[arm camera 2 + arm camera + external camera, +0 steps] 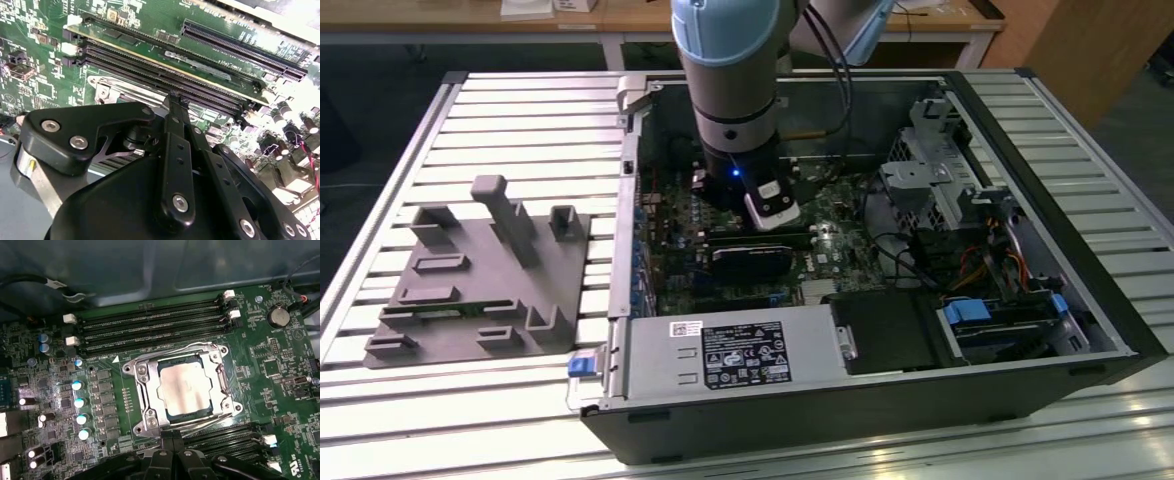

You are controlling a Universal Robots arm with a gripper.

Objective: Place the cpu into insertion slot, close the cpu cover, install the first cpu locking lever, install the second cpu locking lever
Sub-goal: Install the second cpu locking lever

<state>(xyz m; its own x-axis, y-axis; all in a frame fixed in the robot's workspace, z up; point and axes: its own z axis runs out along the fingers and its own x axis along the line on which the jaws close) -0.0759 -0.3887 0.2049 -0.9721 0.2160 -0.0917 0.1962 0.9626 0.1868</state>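
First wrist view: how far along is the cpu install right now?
Done, by the first wrist view: the cpu sits in the insertion slot and the cpu cover lies flat around it. In hand: the gripper is at the socket's near edge, by the wire levers. Left: I cannot tell whether either lever is latched.

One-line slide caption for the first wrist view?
The cpu sits in the insertion slot under the closed cpu cover, memory slots beside it.

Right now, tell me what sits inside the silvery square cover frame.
The pale silvery square cpu fills the silvery cover frame cut-out; the socket beneath is hidden.
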